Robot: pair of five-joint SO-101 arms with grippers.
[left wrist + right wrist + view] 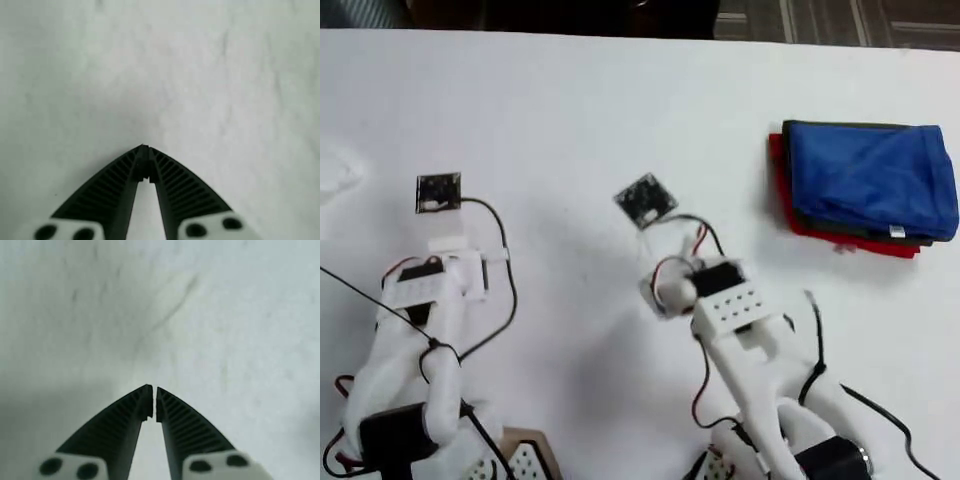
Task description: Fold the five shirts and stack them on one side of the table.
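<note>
The left gripper [144,150] and right gripper [154,390] were seen closed, nothing held, over the table [570,110]. The stack of folded shirts [868,180], blue uppermost, was set at one side. Any further shirt would best be laid squarely upon it.

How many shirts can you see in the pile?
3, piled together: blue shirt on top, dark shirt under it, red shirt at the bottom. More may be hidden.
</note>
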